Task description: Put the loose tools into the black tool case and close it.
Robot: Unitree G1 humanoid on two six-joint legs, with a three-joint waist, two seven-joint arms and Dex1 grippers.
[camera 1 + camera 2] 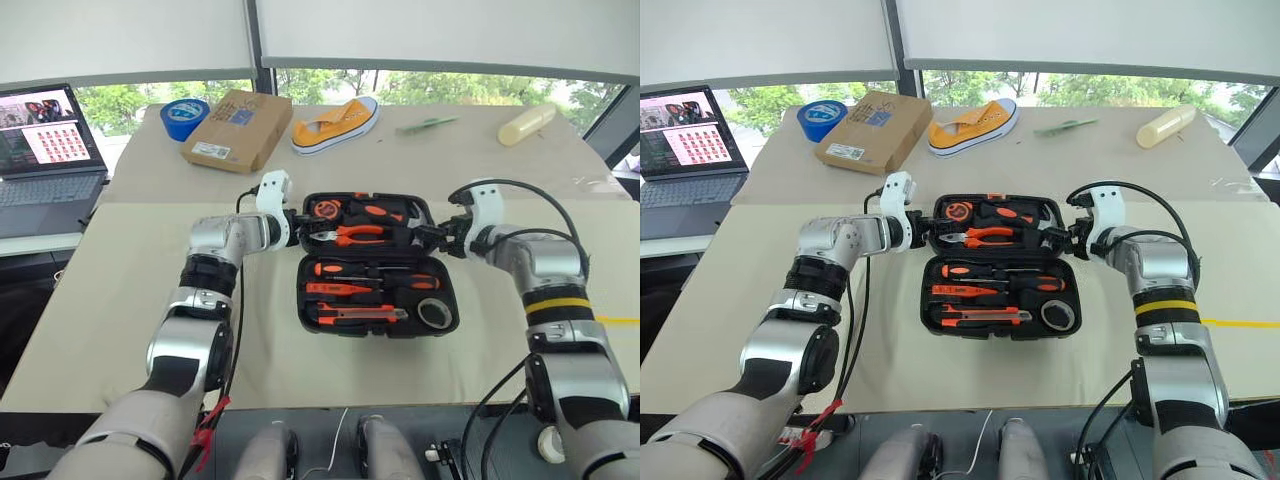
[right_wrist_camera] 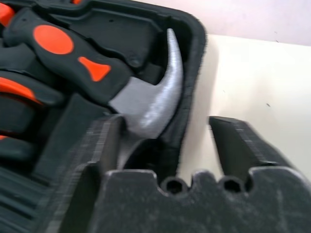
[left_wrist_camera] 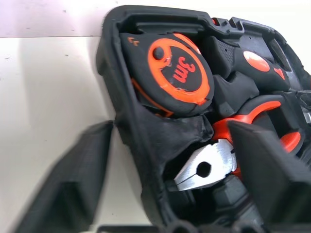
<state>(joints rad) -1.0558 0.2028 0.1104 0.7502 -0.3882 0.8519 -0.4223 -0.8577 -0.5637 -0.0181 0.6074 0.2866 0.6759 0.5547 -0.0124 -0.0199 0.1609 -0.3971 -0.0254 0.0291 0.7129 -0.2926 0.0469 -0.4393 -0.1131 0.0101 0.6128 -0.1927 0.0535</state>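
Observation:
The black tool case (image 1: 304, 298) lies open in the middle of the table. In its near half sit two black-and-orange screwdrivers (image 1: 375, 283), an orange screwdriver (image 1: 338, 290), the utility knife (image 1: 362, 314) and the small dark tape roll (image 1: 434, 313). The far half holds pliers (image 1: 355, 235), a hammer (image 2: 146, 104) and a tape measure (image 3: 177, 73). My left gripper (image 1: 296, 226) is open, and its fingers (image 3: 73, 184) straddle the far half's left wall. My right gripper (image 1: 436, 238) is open astride the right wall, with one finger (image 2: 97, 155) inside by the hammer head.
At the back of the table are a blue tape roll (image 1: 184, 118), a cardboard box (image 1: 238, 130), a yellow shoe (image 1: 336, 122), a green item (image 1: 427, 124) and a cream tube (image 1: 526, 124). A laptop (image 1: 45, 150) stands open at the far left.

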